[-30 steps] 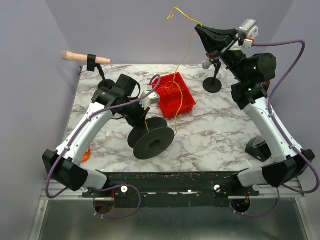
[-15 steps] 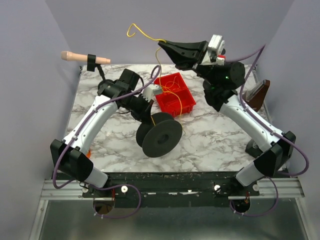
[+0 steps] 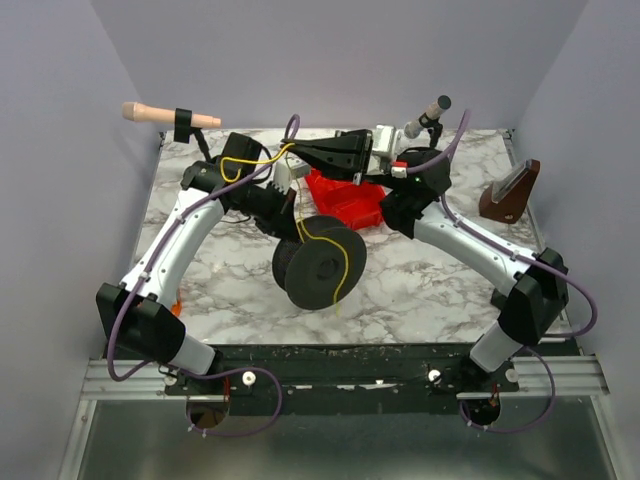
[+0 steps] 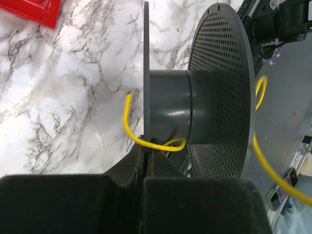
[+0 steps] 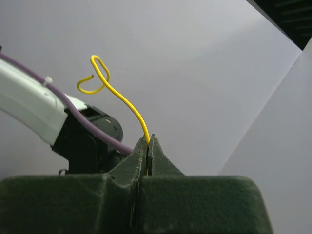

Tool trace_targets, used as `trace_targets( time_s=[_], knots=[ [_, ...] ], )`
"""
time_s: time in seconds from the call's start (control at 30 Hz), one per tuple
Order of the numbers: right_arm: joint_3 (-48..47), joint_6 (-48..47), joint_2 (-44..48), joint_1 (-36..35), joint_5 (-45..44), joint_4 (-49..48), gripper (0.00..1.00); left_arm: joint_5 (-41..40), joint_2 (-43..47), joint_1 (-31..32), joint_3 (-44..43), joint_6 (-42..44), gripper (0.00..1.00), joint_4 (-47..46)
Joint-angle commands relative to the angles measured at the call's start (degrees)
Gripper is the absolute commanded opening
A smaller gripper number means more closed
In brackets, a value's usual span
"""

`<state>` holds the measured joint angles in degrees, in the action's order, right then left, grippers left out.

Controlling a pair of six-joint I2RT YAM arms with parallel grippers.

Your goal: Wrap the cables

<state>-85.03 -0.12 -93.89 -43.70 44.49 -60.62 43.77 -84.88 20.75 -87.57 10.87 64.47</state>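
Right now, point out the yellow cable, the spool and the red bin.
yellow cable [image 5: 132, 111]: right wrist view, the straight stretch below its curl.
spool [image 4: 175, 105]: left wrist view, the hub between the flanges.
red bin [image 3: 370, 205]: top external view, its right wall.

The white marbled desk [image 3: 430, 285] carries a red bin [image 3: 355, 208] near its back middle and a brown wedge [image 3: 508, 190] by the right edge. At the back left, a black stand [image 3: 186, 125] holds a wooden peg [image 3: 160, 114] level (its foot is hidden behind an arm).
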Motion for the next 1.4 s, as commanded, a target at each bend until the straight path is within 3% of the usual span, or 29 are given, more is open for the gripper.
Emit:
trace_targets(
  time_s=[0.0, 0.07, 0.2, 0.43, 0.7, 1.03, 1.23, 1.37],
  knots=[
    [4.9, -12.8, 6.9, 2.5, -3.5, 4.2, 0.01, -0.2, 5.0, -1.4, 2.0, 0.8, 0.0, -1.8],
    [7.5, -18.7, 11.2, 4.3, -7.4, 9.4, 0.01, -1.9, 6.1, -1.5, 2.8, 2.2, 0.0, -2.2],
    [8.7, -21.9, 16.9, 10.6, -12.8, 17.4, 0.01, -2.4, 7.1, -1.4, 3.4, 4.3, 0.0, -1.5],
    [10.1, -27.6, 23.3, 17.2, -14.6, 27.6, 0.01, -5.7, 8.2, -1.5, 4.4, 6.7, 0.0, -0.8],
    [6.3, -30.2, 21.5, 21.0, -17.6, 33.0, 0.01, -4.7, 9.6, -1.2, 3.6, 13.9, 0.0, 4.1],
    [-2.8, -10.7, 11.6, 20.5, -14.4, 20.5, 0.01, -4.7, 9.1, 4.0, 5.0, 17.1, 0.0, 6.1],
    [-4.7, -9.7, 8.7, 19.9, -17.2, 19.9, 0.01, 0.9, 8.0, 5.1, 2.5, 19.8, 0.0, 8.9],
    [-4.7, -8.9, 8.4, 16.9, -21.9, 17.9, 0.01, 0.9, 5.9, 5.9, 3.5, 14.5, 0.0, 5.0]
  ],
)
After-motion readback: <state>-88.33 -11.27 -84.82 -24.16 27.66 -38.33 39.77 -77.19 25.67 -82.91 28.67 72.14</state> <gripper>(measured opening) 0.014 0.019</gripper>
